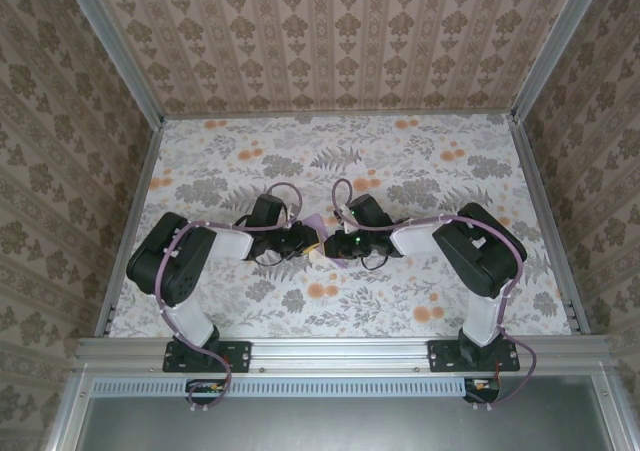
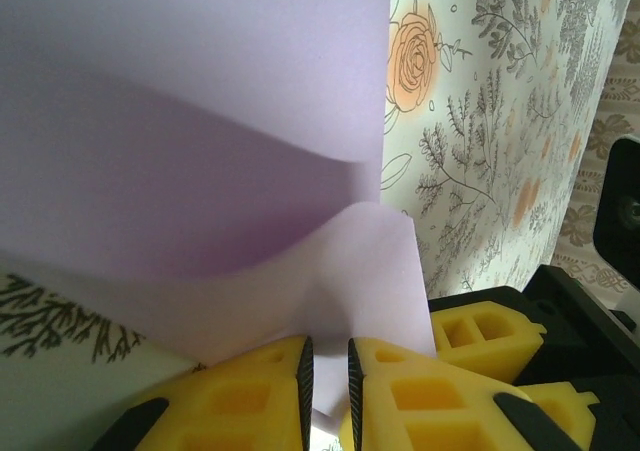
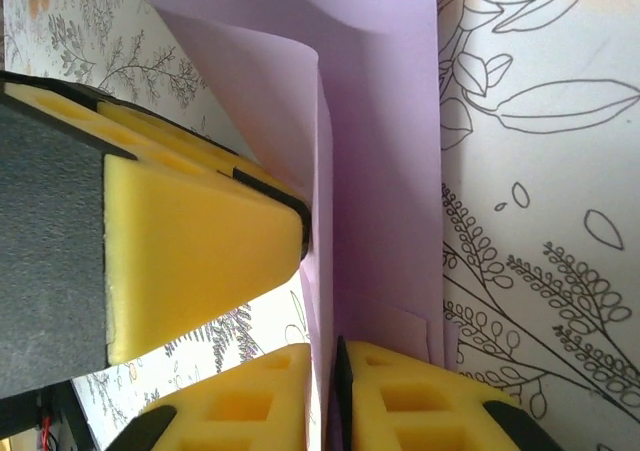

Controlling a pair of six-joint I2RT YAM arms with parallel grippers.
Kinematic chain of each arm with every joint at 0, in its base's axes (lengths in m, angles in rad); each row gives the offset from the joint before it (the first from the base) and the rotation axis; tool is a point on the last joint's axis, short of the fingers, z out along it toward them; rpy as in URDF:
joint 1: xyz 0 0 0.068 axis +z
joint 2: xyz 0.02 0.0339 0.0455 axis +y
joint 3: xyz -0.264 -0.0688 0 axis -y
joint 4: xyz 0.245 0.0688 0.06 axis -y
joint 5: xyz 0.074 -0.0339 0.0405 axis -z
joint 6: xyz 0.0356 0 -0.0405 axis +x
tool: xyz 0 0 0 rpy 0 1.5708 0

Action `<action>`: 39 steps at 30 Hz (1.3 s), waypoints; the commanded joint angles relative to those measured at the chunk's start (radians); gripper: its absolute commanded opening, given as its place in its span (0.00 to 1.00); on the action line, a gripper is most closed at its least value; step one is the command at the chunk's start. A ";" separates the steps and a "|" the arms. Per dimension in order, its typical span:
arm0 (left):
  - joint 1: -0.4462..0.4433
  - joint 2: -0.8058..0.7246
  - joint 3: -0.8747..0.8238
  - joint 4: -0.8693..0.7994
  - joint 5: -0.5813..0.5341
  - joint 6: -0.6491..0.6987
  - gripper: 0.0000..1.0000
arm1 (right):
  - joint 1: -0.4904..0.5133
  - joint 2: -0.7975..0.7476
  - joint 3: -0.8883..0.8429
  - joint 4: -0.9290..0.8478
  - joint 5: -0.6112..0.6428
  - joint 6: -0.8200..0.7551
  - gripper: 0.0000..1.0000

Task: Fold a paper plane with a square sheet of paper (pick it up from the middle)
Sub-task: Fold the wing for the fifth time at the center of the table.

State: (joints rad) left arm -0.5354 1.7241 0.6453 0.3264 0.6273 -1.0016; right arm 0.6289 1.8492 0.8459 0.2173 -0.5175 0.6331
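Observation:
The square sheet of paper [image 1: 317, 225] is lavender and bent into a fold, held up off the floral table between my two grippers at mid-table. My left gripper [image 1: 306, 239] [image 2: 330, 371] has its pads a narrow gap apart, with the paper's [image 2: 200, 121] lower flap running down into that gap. My right gripper [image 1: 332, 241] [image 3: 332, 376] is slightly open around the paper's [image 3: 385, 171] folded edge. One left finger [image 3: 200, 241] presses its tip against the sheet in the right wrist view. The right gripper's yellow fingers [image 2: 485, 336] sit close beside the left ones. No dart shape shows.
The floral tabletop [image 1: 400, 161] stretches behind and to both sides of the grippers. Patterned walls with metal rails [image 1: 150, 161] enclose it on the left, right and back. Both arms bend inward from their bases at the near edge [image 1: 340, 351].

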 commanded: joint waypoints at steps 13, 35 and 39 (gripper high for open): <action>-0.003 0.014 0.025 -0.022 -0.004 0.013 0.20 | -0.016 -0.087 0.031 -0.166 -0.013 -0.016 0.25; -0.005 0.015 0.030 -0.030 -0.005 0.012 0.20 | -0.001 -0.063 0.104 -0.296 0.028 -0.051 0.19; -0.005 0.013 0.031 -0.032 -0.005 0.012 0.19 | 0.002 -0.053 0.097 -0.297 0.027 -0.052 0.14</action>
State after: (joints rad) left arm -0.5354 1.7245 0.6514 0.3218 0.6250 -1.0016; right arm 0.6228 1.7851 0.9291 -0.0494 -0.5014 0.5972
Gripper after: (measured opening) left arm 0.194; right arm 0.151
